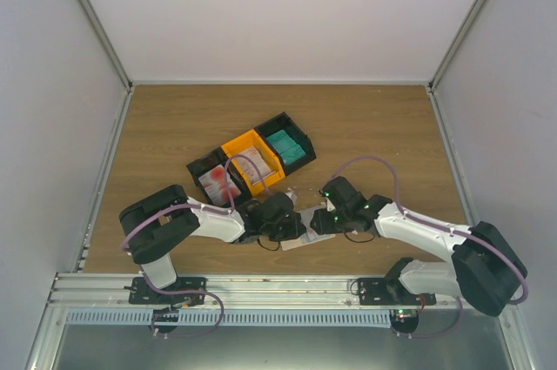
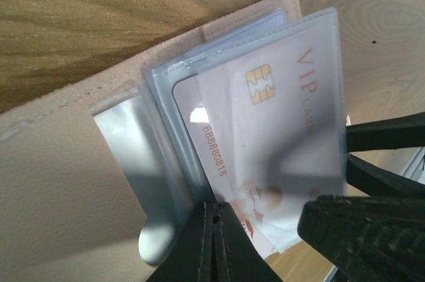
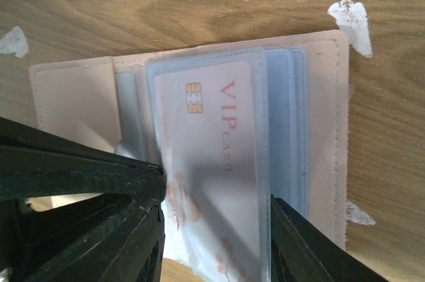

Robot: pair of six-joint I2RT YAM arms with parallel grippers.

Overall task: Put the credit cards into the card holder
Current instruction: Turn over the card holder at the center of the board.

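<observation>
**Top view.** Shows the holder (image 1: 298,235) lying open on the table (image 1: 392,135), close to the near edge, at 6 o'clock from the trays (image 1: 237,142). Sets the left gripper (image 1: 294,226) at its 9 o'clock side and the right gripper (image 1: 315,220) at its 3 o'clock side, both low over it. Lines up three joined trays from 8 to 2 o'clock. Fills them in that order: black with a red-blotched white card (image 1: 216,183), orange with a pale card (image 1: 254,168), black with teal cards (image 1: 285,145).

**Wrist views.** Show the beige holder spread flat, clear pockets (image 3: 285,129) fanned on top. Show a VIP card (image 3: 212,136) largely covered by the top pocket. Place its gold chip toward 12 o'clock in the right wrist view and its flower-printed end at 6 o'clock, between the grippers. Find the left jaws pressed together, tips against the pockets' edge just beside that card. Cannot tell whether a clear leaf is pinched between them. Find the right jaws apart, one finger (image 3: 299,242) on either side of the card's flowered end, close against it. Cannot tell whether they grip it. Scatter small white scraps (image 3: 348,16) over the wood near the holder.
</observation>
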